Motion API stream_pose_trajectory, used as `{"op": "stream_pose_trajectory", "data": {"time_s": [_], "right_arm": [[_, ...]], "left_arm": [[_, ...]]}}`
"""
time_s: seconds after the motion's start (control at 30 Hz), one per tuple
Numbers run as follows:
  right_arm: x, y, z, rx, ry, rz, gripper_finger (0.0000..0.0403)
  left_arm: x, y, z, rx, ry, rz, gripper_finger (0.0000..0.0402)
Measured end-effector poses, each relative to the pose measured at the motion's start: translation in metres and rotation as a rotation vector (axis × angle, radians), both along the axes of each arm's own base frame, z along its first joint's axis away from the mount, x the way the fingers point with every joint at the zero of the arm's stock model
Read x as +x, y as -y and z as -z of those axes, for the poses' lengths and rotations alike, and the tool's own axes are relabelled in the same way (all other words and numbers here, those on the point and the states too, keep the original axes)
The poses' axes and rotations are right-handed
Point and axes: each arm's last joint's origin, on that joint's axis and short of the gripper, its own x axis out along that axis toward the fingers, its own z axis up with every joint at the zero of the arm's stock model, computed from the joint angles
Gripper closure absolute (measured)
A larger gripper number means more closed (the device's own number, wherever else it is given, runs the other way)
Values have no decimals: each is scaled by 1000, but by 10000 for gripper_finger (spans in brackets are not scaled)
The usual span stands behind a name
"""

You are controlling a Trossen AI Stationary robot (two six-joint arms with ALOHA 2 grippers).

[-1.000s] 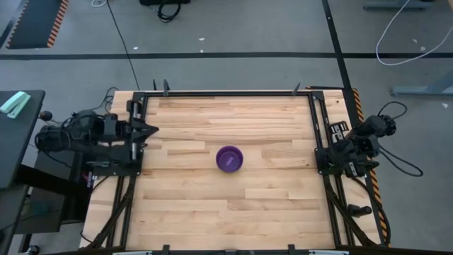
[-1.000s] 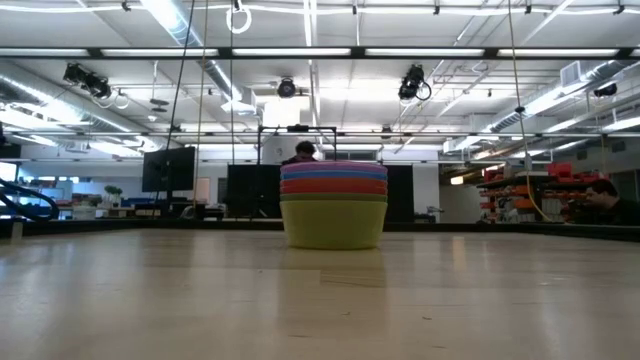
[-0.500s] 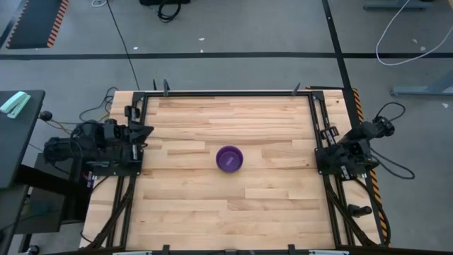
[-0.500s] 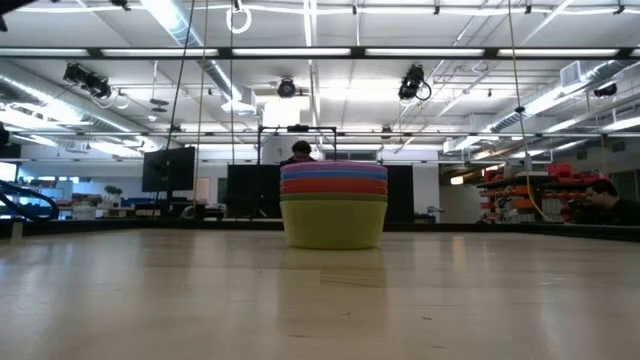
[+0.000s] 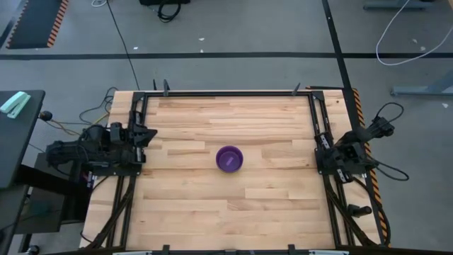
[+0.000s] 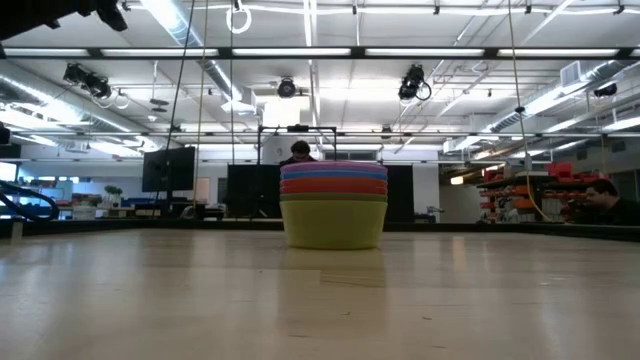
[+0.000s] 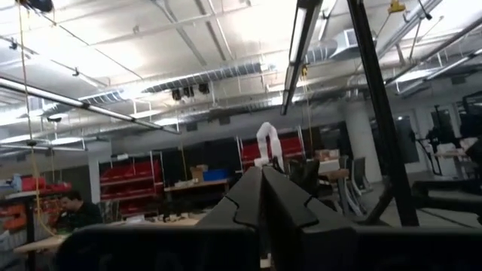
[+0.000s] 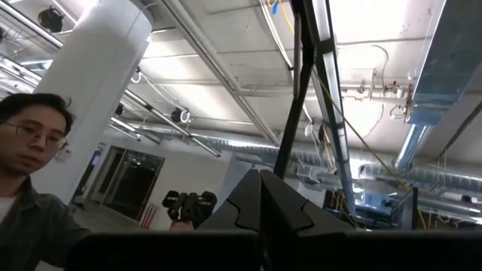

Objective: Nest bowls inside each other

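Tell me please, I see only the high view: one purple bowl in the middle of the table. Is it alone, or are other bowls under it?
Observer: Not alone. The low view shows a nested stack: coloured rims one above another, with a yellow-green bowl lowest.
Operator: Does any end effector hold something?
Observer: No. In the wrist views the left end effector and the right end effector are both shut on nothing, away from the bowls.

Readable text: none, honestly
Bowls [image 6: 333,205]: plain colours, no print or brand showing
Background shelves and screens: too far off to read anything
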Motion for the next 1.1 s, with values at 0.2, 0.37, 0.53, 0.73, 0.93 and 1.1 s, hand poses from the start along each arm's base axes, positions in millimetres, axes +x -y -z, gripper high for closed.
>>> {"op": "stream_pose_trajectory", "data": {"time_s": [0.2,0.37,0.53,0.73,0.93,1.1], "right_arm": [[0,0,5,8,29,0,394],[-1,0,4,0,59,14,394],[-1,0,4,8,51,2,394],[0,0,5,6,39,-1,394],[1,-1,6,14,12,-16,394],[2,-1,8,8,-5,-17,394]], "left_arm": [[1,0,2,0,-6,0,394],[2,0,3,0,-24,-1,374],[2,0,5,2,-38,-1,384],[7,-1,27,8,17,-11,394],[7,-5,43,-15,58,-45,375],[8,-7,46,-27,42,-54,393]]}}
